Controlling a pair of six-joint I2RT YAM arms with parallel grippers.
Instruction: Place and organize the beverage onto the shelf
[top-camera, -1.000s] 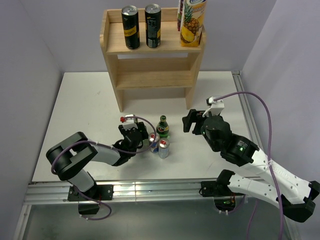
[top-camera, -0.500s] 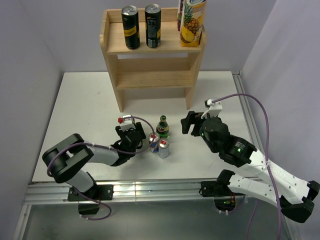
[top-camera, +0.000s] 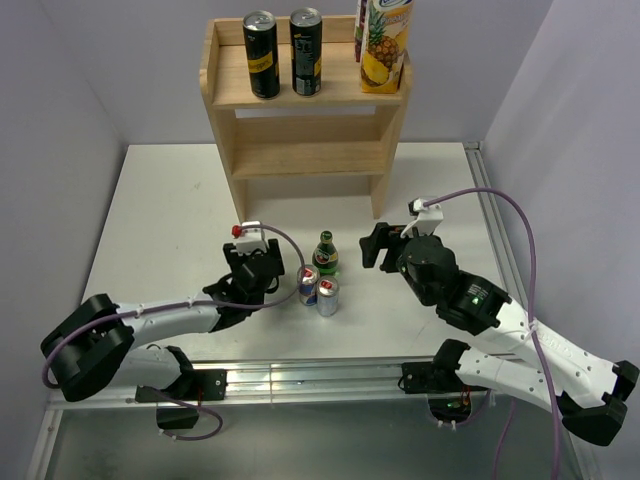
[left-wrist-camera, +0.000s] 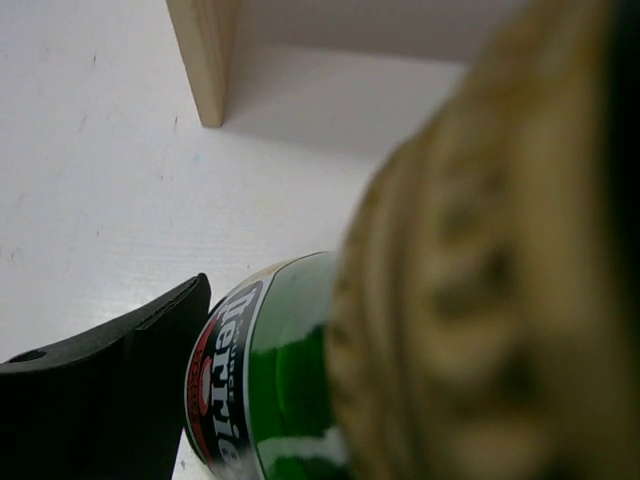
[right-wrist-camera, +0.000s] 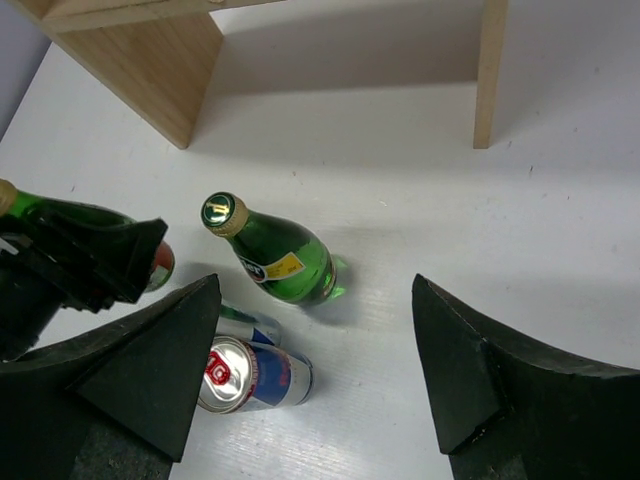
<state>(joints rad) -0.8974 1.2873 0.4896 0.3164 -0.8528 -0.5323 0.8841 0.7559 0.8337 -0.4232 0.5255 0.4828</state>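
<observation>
My left gripper (top-camera: 262, 274) is shut on a green glass bottle (left-wrist-camera: 285, 395), held low over the table; one black finger (left-wrist-camera: 110, 390) shows beside its label. That bottle also shows at the left of the right wrist view (right-wrist-camera: 40, 212). A second green bottle (top-camera: 325, 254) (right-wrist-camera: 277, 256) stands on the table, with two blue-and-silver cans (top-camera: 308, 286) (top-camera: 327, 297) just in front of it. Two black cans (top-camera: 261, 55) (top-camera: 306, 52) stand on the top tier of the wooden shelf (top-camera: 305, 160). My right gripper (top-camera: 383, 246) (right-wrist-camera: 320, 385) is open and empty, to the right of the standing bottle.
A pineapple juice carton (top-camera: 385, 45) stands at the right end of the top tier. The lower tier (top-camera: 310, 158) holds nothing. A shelf leg (left-wrist-camera: 205, 60) stands ahead of my left gripper. A metal rail (top-camera: 490, 220) runs along the table's right edge.
My left arm has stretched out, its elbow swinging down and left, and the gripper has shifted slightly left with the bottle. The right gripper has barely moved.
</observation>
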